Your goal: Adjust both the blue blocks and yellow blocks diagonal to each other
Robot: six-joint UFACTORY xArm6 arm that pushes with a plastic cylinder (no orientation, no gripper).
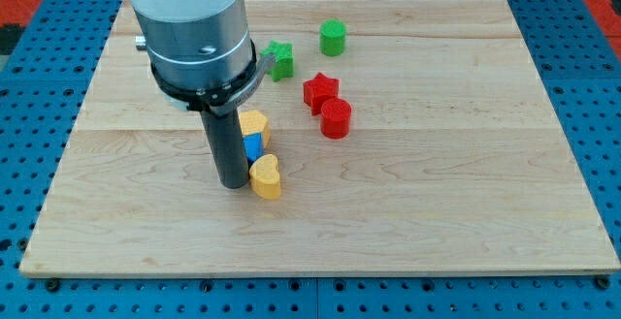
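A yellow block (253,122) lies near the board's middle left. A blue block (253,146) sits just below it, partly hidden by the rod. A yellow heart-shaped block (266,177) lies below the blue one. The three touch in a short column. My tip (232,183) rests on the board just to the left of the yellow heart block, touching or almost touching it. Only one blue block shows; the rod may hide another.
A green star block (280,58) and a green cylinder (333,37) lie near the view's top. A red star block (320,90) and a red cylinder (336,118) sit right of the column. The wooden board (466,193) is ringed by blue pegboard.
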